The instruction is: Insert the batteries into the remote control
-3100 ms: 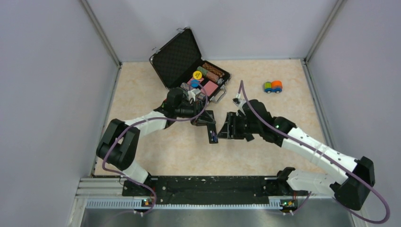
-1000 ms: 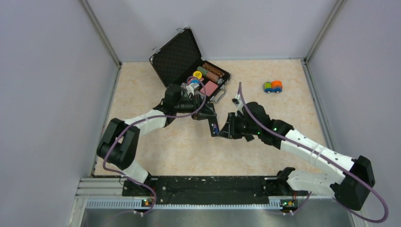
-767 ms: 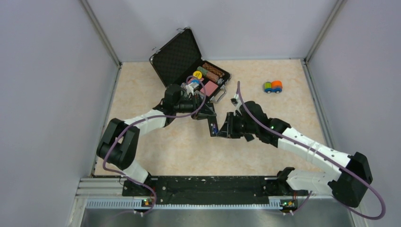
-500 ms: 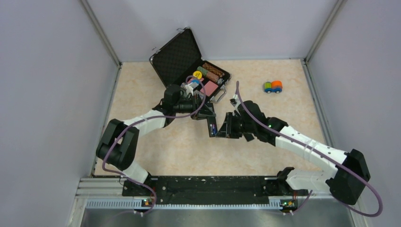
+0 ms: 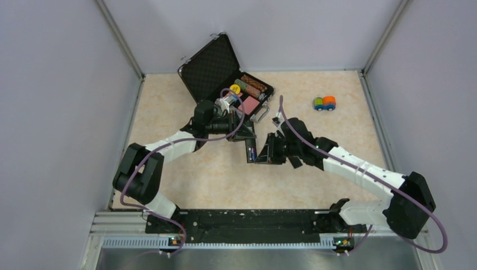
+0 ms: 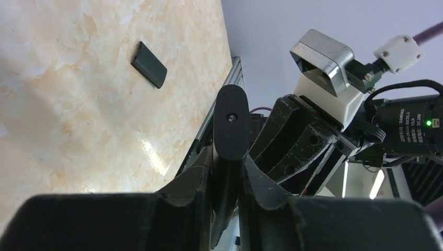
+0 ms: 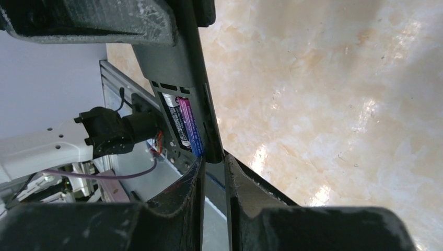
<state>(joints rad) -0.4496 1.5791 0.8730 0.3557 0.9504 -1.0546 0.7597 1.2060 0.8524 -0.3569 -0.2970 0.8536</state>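
Note:
The remote control [image 5: 251, 152] is a slim black bar held off the table between both grippers. My left gripper [image 5: 246, 136] is shut on its far end; in the left wrist view the remote [image 6: 231, 123] stands edge-on between the fingers of this gripper [image 6: 226, 164]. My right gripper [image 5: 262, 155] is shut on the near end. In the right wrist view the remote [image 7: 180, 68] has its back open, with the purple battery [image 7: 189, 125] and the dark battery [image 7: 175, 123] side by side in the compartment, just above my right gripper [image 7: 213, 166].
The small flat black cover [image 6: 149, 71] lies on the marble table. An open black case of poker chips [image 5: 225, 76] stands behind the left gripper. A toy car [image 5: 324, 103] sits at the back right. Grey walls close in three sides.
The right gripper has closed on the remote's near end. The left gripper and the remote have shifted slightly towards the back.

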